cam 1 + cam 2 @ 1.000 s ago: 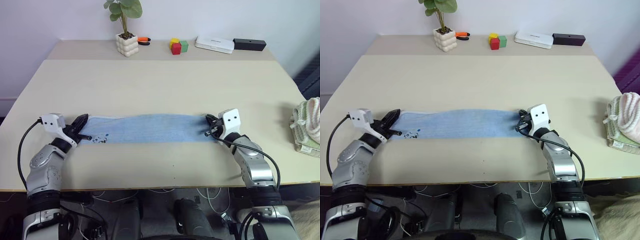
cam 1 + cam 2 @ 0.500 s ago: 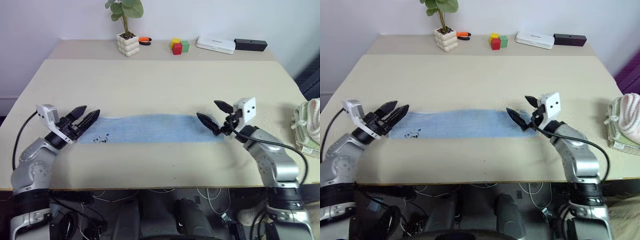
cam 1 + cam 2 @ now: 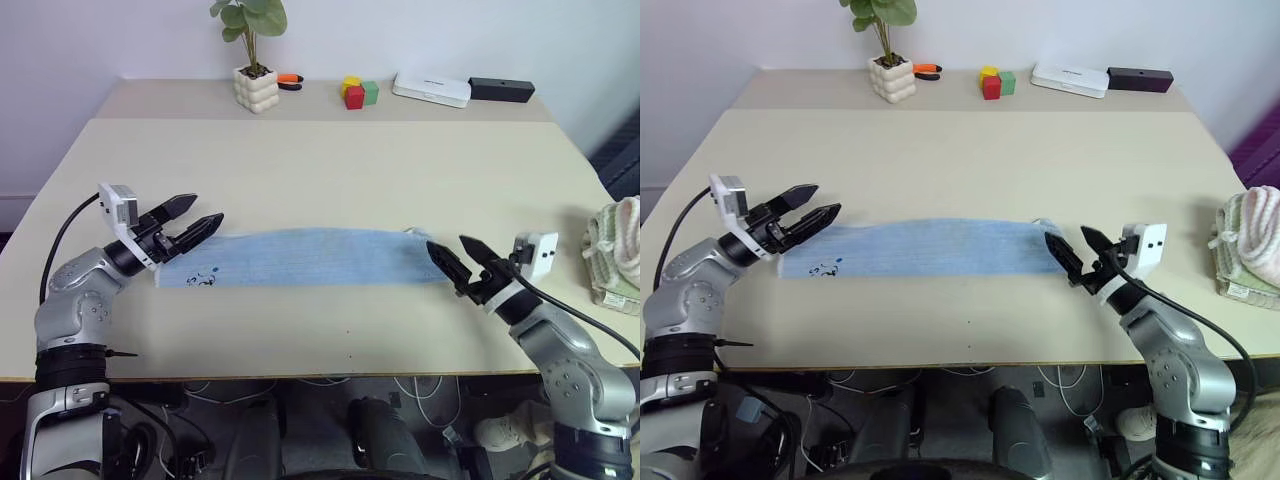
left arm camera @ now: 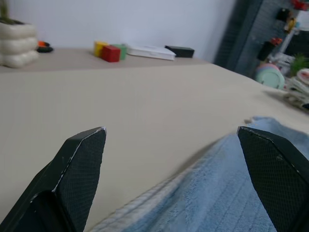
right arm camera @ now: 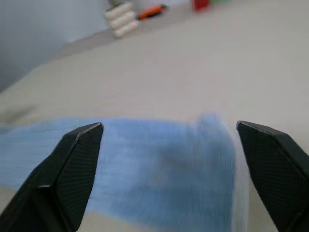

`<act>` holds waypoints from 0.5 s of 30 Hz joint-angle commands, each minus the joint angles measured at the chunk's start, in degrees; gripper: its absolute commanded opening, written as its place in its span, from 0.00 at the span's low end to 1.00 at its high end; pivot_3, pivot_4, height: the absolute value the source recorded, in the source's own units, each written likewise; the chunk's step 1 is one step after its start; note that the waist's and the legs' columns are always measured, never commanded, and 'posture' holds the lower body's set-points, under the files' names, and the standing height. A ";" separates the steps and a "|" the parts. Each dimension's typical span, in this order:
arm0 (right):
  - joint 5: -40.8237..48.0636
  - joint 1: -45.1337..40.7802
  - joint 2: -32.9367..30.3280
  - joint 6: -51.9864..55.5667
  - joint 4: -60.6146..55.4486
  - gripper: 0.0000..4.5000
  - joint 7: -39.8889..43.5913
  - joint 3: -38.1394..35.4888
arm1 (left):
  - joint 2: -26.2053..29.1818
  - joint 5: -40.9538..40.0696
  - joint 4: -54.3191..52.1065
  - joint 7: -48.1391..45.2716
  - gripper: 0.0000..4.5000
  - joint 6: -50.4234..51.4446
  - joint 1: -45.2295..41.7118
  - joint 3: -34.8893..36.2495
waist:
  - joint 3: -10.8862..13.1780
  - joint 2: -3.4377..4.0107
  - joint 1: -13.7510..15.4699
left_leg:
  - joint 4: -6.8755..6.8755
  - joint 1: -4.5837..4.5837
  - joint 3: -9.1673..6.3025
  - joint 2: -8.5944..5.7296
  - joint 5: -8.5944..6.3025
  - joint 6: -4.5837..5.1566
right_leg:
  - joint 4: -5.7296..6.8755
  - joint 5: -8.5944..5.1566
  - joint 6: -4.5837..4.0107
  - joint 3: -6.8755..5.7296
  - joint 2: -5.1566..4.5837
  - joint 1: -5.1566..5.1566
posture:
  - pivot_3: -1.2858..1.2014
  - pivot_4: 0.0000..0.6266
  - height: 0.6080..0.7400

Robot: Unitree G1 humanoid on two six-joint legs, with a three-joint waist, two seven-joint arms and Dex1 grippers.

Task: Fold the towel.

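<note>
The light blue towel (image 3: 300,256) lies flat as a long strip across the near middle of the beige table (image 3: 330,170), with its small dark printed mark (image 3: 203,276) near the left end. The left gripper (image 3: 198,218) hovers over the towel's left end with its 2 black fingers spread wide and holding nothing. The right gripper (image 3: 462,259) is at the towel's right end, also wide open and empty.

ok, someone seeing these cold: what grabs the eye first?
The light blue towel stretched flat in a long strip across the near half of the table. Then the left gripper and right gripper, both open, one at each end of it, holding nothing.
</note>
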 commanded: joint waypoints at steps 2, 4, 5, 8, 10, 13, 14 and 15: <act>16.45 3.43 1.05 7.85 -7.00 1.00 -11.93 -5.76 | 0.21 -1.18 0.84 -7.64 0.99 -2.00 -2.57 -1.07 | 0.00 0.00 -0.05 | -0.02 0.00 0.00 0.01 0.00 0.00 | 0.00 -0.02 -0.04 0.00 0.01 0.00 | 0.52 0.24 1.00; 24.39 5.39 1.47 8.91 -7.38 1.00 -18.51 -7.81 | 0.75 -1.85 1.64 -11.43 0.99 -1.56 -3.22 -1.45 | 0.00 0.00 -0.03 | -0.02 0.00 0.00 0.01 0.00 0.00 | -0.01 -0.07 -0.13 0.00 0.00 -0.01 | 0.52 0.24 1.00; 28.22 6.18 1.87 8.63 -7.45 1.00 -21.31 -8.48 | 1.08 -2.47 1.77 -13.22 0.99 -0.43 -3.41 -1.59 | 0.00 0.00 -0.06 | -0.02 0.00 0.00 0.01 0.00 0.01 | -0.01 -0.08 -0.14 0.00 0.00 0.00 | 0.52 0.24 1.00; 36.49 9.28 3.05 7.59 -8.80 1.00 -28.23 -7.10 | 3.16 -3.64 2.14 -18.55 0.99 3.54 -3.38 -2.36 | 0.00 0.00 -0.15 | -0.02 0.00 0.00 0.02 -0.01 0.02 | -0.02 -0.08 -0.15 0.00 0.00 0.00 | 0.52 0.24 1.00; 38.66 10.09 3.45 6.99 -8.96 1.00 -31.81 -5.15 | 4.68 -3.49 1.98 -21.81 0.99 5.20 -2.92 -3.40 | 0.00 0.00 -0.23 | -0.03 0.00 -0.01 0.02 -0.01 0.03 | -0.02 -0.09 -0.16 0.01 0.00 0.00 | 0.52 0.24 1.00; 41.33 9.72 5.94 3.60 -8.11 1.00 -36.42 -3.53 | 6.20 -3.35 2.10 -24.68 0.99 6.88 -2.67 -4.21 | -0.01 0.01 -0.33 | -0.04 0.01 0.00 0.02 -0.02 0.03 | -0.03 -0.10 -0.19 0.02 0.00 0.00 | 0.52 0.24 1.00; 41.92 9.67 5.87 3.30 -7.87 1.00 -37.03 -2.96 | 6.39 -3.29 2.29 -24.81 0.99 7.60 -2.86 -4.32 | -0.01 0.03 -0.33 | -0.04 0.01 -0.01 0.02 -0.02 0.04 | -0.03 -0.10 -0.19 0.02 0.00 -0.01 | 0.52 0.24 1.00; 41.79 9.39 6.35 3.00 -7.36 1.00 -37.74 -1.78 | 7.28 -3.02 2.47 -24.69 0.99 9.10 -2.90 -4.46 | -0.01 0.02 -0.28 | -0.04 0.00 0.00 0.02 -0.02 0.04 | -0.04 -0.10 -0.19 0.02 -0.01 -0.01 | 0.52 0.24 1.00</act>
